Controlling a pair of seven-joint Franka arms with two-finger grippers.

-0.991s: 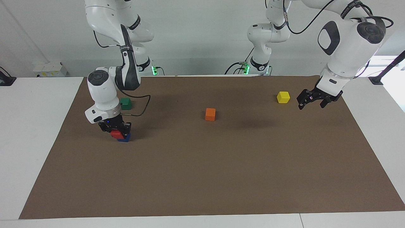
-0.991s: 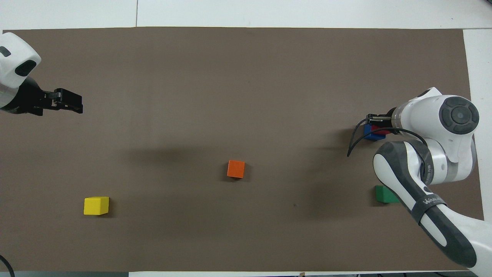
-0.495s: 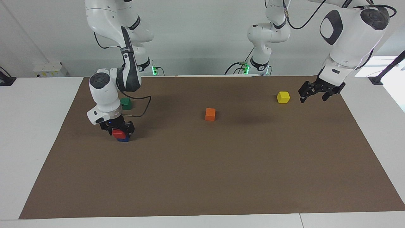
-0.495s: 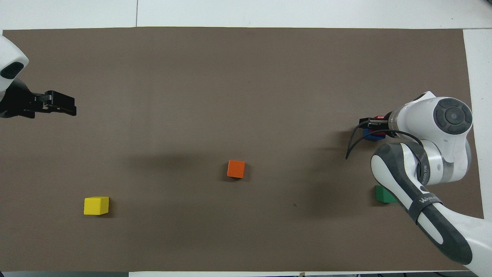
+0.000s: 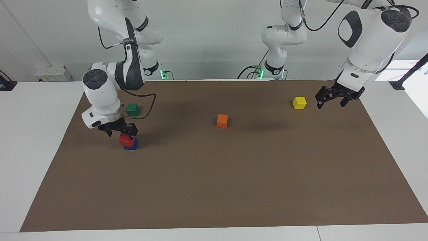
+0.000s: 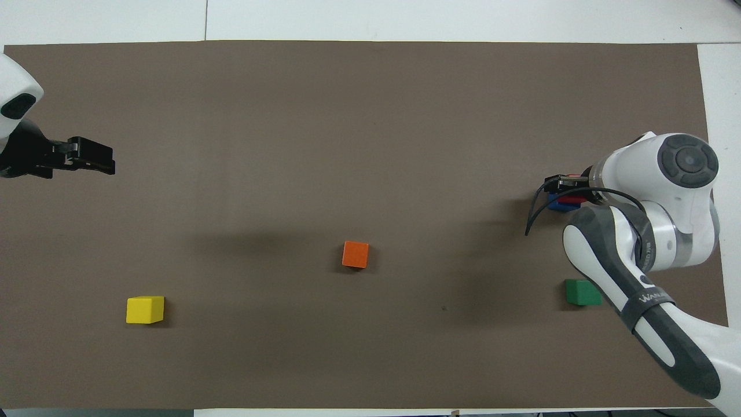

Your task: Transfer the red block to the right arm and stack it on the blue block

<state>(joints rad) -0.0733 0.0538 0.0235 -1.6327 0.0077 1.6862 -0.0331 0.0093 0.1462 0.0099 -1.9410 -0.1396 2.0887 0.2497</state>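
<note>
The red block (image 5: 125, 139) sits on top of the blue block (image 5: 131, 146) at the right arm's end of the brown mat. My right gripper (image 5: 121, 131) is open and empty, just above the red block, its fingers clear of it. In the overhead view the right gripper (image 6: 560, 185) covers most of the red block (image 6: 572, 200) and the blue block (image 6: 556, 204). My left gripper (image 5: 331, 100) is open and empty, held in the air beside the yellow cube at the left arm's end; it also shows in the overhead view (image 6: 92, 161).
A yellow cube (image 5: 299, 102) lies near the left gripper. An orange cube (image 5: 222, 121) lies mid-mat. A green cube (image 5: 132, 109) lies nearer to the robots than the stack, close to the right arm's wrist and cable. The brown mat (image 5: 234, 187) covers the table.
My right gripper has opened, let go of the red block on the blue block, and risen off it. The left gripper rose slightly, then stayed still.
</note>
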